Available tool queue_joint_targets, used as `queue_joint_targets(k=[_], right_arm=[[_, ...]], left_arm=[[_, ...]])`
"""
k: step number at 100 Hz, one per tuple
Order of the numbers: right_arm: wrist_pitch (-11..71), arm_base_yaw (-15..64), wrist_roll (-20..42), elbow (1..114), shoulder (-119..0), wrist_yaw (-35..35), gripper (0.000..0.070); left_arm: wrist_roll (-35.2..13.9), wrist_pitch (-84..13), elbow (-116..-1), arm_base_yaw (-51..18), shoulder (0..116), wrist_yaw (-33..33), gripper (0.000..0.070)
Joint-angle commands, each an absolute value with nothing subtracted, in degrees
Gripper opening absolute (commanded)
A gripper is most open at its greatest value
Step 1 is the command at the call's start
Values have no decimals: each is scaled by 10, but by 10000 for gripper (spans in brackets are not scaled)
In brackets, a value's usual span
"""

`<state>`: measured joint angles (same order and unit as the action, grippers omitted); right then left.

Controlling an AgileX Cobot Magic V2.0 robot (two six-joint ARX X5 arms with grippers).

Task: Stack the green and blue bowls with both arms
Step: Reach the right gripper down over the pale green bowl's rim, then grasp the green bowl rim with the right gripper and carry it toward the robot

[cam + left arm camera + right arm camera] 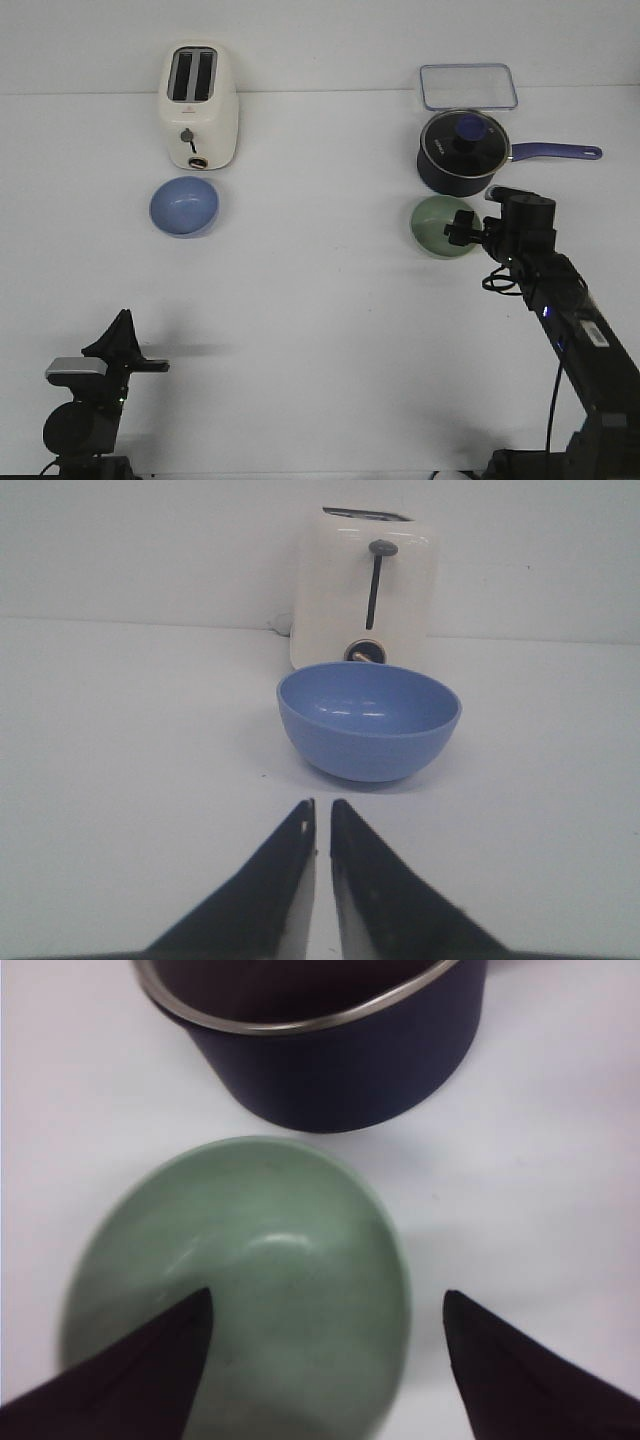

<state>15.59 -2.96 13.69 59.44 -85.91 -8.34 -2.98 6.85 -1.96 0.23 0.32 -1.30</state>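
- R gripper [462, 228] over the green bowl [436, 226]. Fingers spread wide, one finger [130, 1380] inside the bowl, the other [530, 1380] outside, past the rim over bare bench [320, 320]. Rim sits between them, not pinched; can't tell if either pad touches it.
- Green bowl upright on the bench, just in front of the navy saucepan [465, 152], near it but apart. Pan handle [555, 151] points to the right side; glass lid w/ blue knob [471, 127] on top.
- L gripper [122, 340] low, at the near edge of the bench, well apart from the blue bowl [184, 206]. Fingers [270, 890] nearly pressed together, thin slit between tips, holding nothing.
- Blue bowl straight ahead of the L fingers, upright, empty, right in front of the white toaster [199, 105]; whether they touch, can't tell.
- Clear lidded box [468, 86] behind the pan at the back of the bench.
- Bowls well apart, not stacked yet.
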Motion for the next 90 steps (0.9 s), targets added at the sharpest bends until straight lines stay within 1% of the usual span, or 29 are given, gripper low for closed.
queue_joint_targets(k=[1, 11, 15, 18, 22, 25, 31, 33, 34, 53, 70, 80, 90], right_arm=[[154, -30, 121, 616, -898, -82, 486], [156, -30, 119, 634, -940, -73, 483], [156, -30, 118, 637, -951, -72, 470], [155, -30, 118, 638, -957, -70, 441], [154, -30, 117, 638, -964, -69, 362], [154, -31, 117, 638, -967, -67, 272], [155, -31, 116, 638, -968, -63, 68], [154, -31, 116, 638, -968, -62, 15], [154, -31, 116, 638, -968, -62, 0], [165, -36, 109, 638, -934, -65, 0], [208, -33, 107, 638, -848, -119, 0], [242, -14, 107, 634, -791, -137, 0], [262, 24, 107, 609, -732, -153, 0]], left_arm=[[-26, 76, -8, 3, 3, -13, 15], [-26, 76, -8, 3, 3, -13, 15], [-26, 76, -8, 3, 3, -13, 15], [-26, 76, -8, 3, 3, -13, 15], [-26, 76, -8, 3, 3, -13, 15], [-26, 76, -8, 3, 3, -13, 15], [-26, 76, -8, 3, 3, -13, 15], [-26, 76, -8, 3, 3, -13, 15], [-26, 76, -8, 3, 3, -13, 15], [-26, 76, -8, 3, 3, -13, 15], [-26, 76, -8, 3, 3, -13, 15], [-26, 76, -8, 3, 3, -13, 15], [-26, 76, -8, 3, 3, -13, 15]])
